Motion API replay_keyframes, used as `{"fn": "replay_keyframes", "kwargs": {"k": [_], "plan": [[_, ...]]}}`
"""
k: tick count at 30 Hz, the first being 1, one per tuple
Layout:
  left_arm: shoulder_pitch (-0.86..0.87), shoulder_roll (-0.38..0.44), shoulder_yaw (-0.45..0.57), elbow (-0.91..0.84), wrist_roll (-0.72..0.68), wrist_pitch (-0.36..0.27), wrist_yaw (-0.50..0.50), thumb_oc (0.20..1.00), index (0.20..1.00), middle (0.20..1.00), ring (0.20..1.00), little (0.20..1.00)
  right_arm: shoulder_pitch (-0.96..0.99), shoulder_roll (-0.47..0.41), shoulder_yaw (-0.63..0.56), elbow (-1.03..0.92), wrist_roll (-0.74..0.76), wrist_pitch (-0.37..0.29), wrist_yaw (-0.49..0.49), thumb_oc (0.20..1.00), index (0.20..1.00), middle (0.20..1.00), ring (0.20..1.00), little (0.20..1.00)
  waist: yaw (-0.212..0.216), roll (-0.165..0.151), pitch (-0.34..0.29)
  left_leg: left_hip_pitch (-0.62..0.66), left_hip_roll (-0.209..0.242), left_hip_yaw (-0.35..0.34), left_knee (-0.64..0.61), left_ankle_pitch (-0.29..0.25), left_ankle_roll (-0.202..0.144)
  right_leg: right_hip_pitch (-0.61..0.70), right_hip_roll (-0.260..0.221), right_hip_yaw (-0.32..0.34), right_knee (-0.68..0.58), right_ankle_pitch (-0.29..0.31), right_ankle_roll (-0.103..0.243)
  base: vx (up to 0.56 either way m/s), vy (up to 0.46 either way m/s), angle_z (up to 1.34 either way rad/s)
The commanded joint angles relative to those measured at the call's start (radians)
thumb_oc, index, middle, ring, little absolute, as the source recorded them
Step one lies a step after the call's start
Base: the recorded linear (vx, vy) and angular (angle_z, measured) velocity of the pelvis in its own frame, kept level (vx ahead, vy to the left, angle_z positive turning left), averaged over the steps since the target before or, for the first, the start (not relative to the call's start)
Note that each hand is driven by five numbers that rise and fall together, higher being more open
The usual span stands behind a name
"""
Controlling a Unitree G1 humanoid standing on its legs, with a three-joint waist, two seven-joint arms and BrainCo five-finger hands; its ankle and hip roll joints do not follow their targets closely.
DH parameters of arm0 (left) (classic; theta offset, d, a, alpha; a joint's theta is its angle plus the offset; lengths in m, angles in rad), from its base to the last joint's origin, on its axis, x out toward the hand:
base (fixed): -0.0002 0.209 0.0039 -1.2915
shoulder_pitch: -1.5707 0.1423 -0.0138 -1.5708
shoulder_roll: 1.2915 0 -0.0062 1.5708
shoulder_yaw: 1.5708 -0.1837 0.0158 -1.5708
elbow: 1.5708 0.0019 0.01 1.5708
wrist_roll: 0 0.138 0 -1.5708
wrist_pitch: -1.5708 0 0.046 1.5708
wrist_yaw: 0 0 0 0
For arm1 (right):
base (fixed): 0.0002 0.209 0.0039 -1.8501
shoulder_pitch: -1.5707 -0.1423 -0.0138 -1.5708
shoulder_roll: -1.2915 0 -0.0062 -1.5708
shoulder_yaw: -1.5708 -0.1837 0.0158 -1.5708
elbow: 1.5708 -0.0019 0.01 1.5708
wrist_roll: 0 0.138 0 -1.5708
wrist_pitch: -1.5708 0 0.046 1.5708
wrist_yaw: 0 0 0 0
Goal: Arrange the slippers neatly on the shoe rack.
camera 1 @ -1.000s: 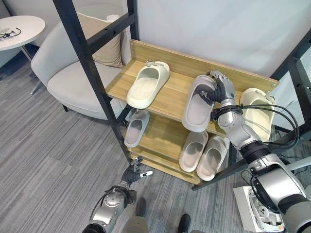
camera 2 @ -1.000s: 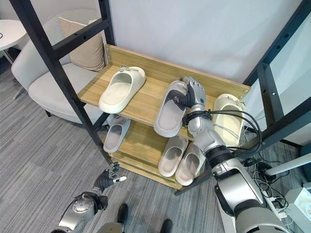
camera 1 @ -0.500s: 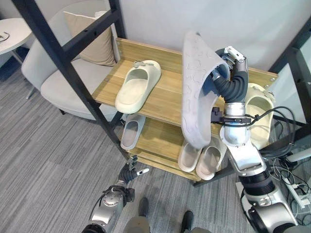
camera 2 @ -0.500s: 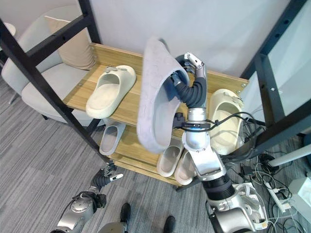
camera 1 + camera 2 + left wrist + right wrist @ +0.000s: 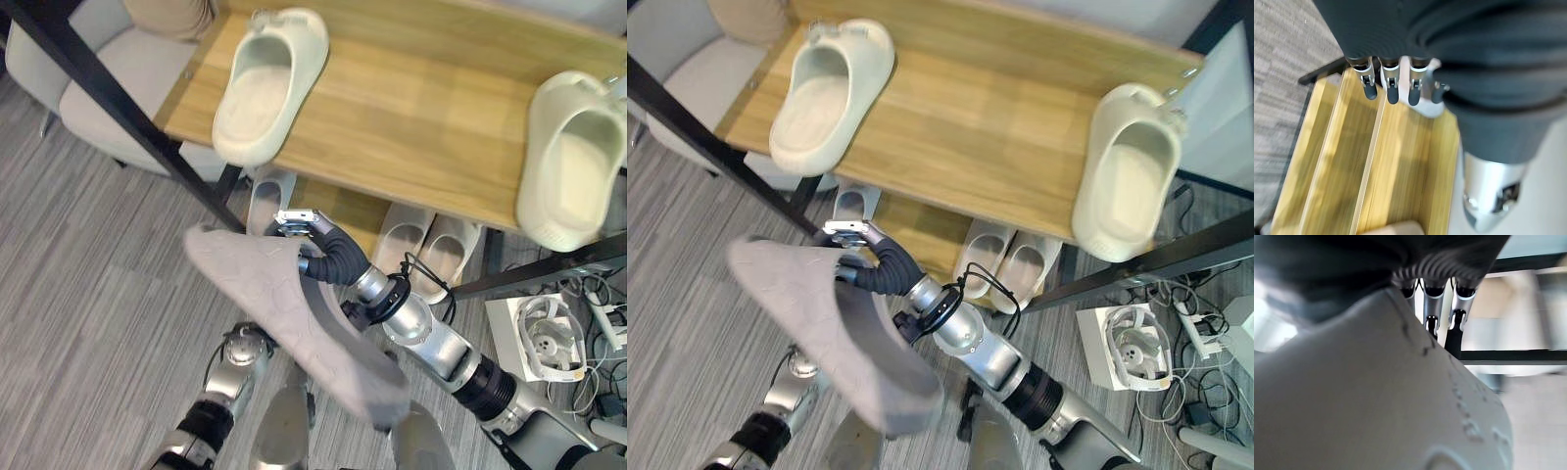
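Note:
My right hand [image 5: 312, 240] is shut on a grey slipper [image 5: 294, 323], which it holds sole up, in front of the wooden shoe rack [image 5: 421, 117]. In the right wrist view its fingers [image 5: 1432, 308] curl over the grey slipper's [image 5: 1376, 396] edge. The top shelf carries a cream slipper [image 5: 265, 83] on the left, overhanging the front edge, and another cream slipper [image 5: 573, 162] at the right end. The lower shelf holds a single pale slipper [image 5: 265, 201] and a pale pair [image 5: 431, 250]. My left hand [image 5: 1390, 83] is open, its fingers pointing at the lower wooden shelf.
A black metal frame bar [image 5: 118, 108] slants across the rack's left side. A light armchair [image 5: 108, 64] stands to the left of the rack. A white cable reel [image 5: 544, 338] and power strips lie on the grey floor at the right.
My right hand has swung the grey slipper out from above the top shelf to in front of the rack. The camera has tilted down and moved closer.

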Motion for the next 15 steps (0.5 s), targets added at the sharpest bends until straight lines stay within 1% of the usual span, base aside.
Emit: {"fn": "replay_keyframes", "kwargs": {"k": [1,2,3,4,5,6,7,11,13,15], "plan": [[-0.058,0.026,0.044,-0.063,-0.019,-0.1,0.091,1.0,1.0,1.0,1.0,1.0,-0.095,0.051,-0.082,0.043,-0.347,0.048,-0.234,0.2,0.2,0.2,0.2,0.2,0.01,-0.021,0.011,-0.033,-0.035,0.0,0.205,-0.216,0.032,0.024,-0.014,0.004,0.038,-0.065,0.037,-0.1,0.0,0.26],[-0.075,0.029,0.039,-0.074,-0.008,-0.106,0.104,1.0,1.0,1.0,1.0,1.0,-0.123,0.052,-0.096,0.099,-0.413,0.07,-0.287,0.2,0.2,0.2,0.2,0.2,0.015,-0.016,0.013,-0.067,-0.038,-0.007,0.233,-0.222,0.033,-0.004,-0.019,-0.001,0.064,-0.07,0.037,-0.06,0.004,0.35],[-0.075,0.029,0.039,-0.074,-0.008,-0.106,0.104,1.0,1.0,1.0,1.0,1.0,-0.123,0.052,-0.095,0.099,-0.413,0.07,-0.287,0.2,0.2,0.2,0.2,0.2,0.015,-0.016,0.013,-0.068,-0.038,-0.007,0.233,-0.223,0.033,-0.005,-0.019,-0.001,0.064,-0.071,0.037,-0.09,-0.009,0.35],[-0.107,0.033,0.024,-0.081,0.005,-0.111,0.115,1.0,1.0,1.0,1.0,1.0,-0.198,0.044,-0.135,0.222,-0.496,0.113,-0.38,0.2,0.2,0.2,0.2,0.2,0.026,-0.006,0.015,-0.12,-0.046,-0.021,0.275,-0.232,0.035,-0.049,-0.025,-0.009,0.11,-0.084,0.037,-0.06,-0.005,0.29],[-0.107,0.033,0.024,-0.081,0.005,-0.111,0.115,1.0,1.0,1.0,1.0,1.0,-0.198,0.044,-0.135,0.222,-0.496,0.113,-0.38,0.2,0.2,0.2,0.2,0.2,0.026,-0.006,0.015,-0.12,-0.046,-0.021,0.275,-0.232,0.035,-0.049,-0.025,-0.009,0.11,-0.084,0.037,-0.1,-0.002,0.35],[-0.147,0.039,0.0,-0.101,0.011,-0.113,0.109,1.0,1.0,1.0,1.0,1.0,-0.312,0.015,-0.195,0.376,-0.537,0.162,-0.47,0.2,0.2,0.2,0.2,0.2,0.043,0.007,0.008,-0.189,-0.052,-0.042,0.325,-0.243,0.034,-0.111,-0.036,-0.024,0.171,-0.102,0.037,-0.05,0.007,0.35],[-0.158,0.041,-0.012,-0.11,0.005,-0.116,0.099,1.0,1.0,1.0,1.0,1.0,-0.355,-0.005,-0.214,0.416,-0.54,0.178,-0.495,0.2,0.2,0.2,0.2,0.2,0.05,0.01,0.005,-0.213,-0.054,-0.049,0.344,-0.249,0.035,-0.131,-0.041,-0.028,0.192,-0.11,0.037,-0.06,0.006,0.35],[-0.155,0.057,-0.05,-0.194,-0.038,-0.116,0.032,1.0,1.0,1.0,1.0,1.0,-0.51,-0.091,-0.253,0.567,-0.531,0.228,-0.557,0.2,0.2,0.2,0.2,0.2,0.08,0.019,0.005,-0.295,-0.056,-0.063,0.408,-0.273,0.034,-0.208,-0.048,-0.041,0.262,-0.136,0.033,-0.01,0.012,0.3],[-0.153,0.06,-0.055,-0.207,-0.046,-0.115,0.02,1.0,1.0,1.0,1.0,1.0,-0.537,-0.103,-0.253,0.594,-0.521,0.227,-0.561,0.2,0.2,0.2,0.2,0.2,0.085,0.018,0.005,-0.316,-0.055,-0.066,0.426,-0.279,0.034,-0.227,-0.05,-0.042,0.277,-0.139,0.033,0.01,0.005,0.12],[-0.136,0.067,-0.075,-0.254,-0.057,-0.106,-0.011,1.0,1.0,1.0,1.0,1.0,-0.586,-0.145,-0.228,0.674,-0.514,0.243,-0.562,0.2,0.2,0.2,0.2,0.2,0.1,0.017,0.006,-0.358,-0.055,-0.077,0.451,-0.288,0.035,-0.263,-0.05,-0.053,0.299,-0.156,0.029,0.02,-0.002,0.12]]}}
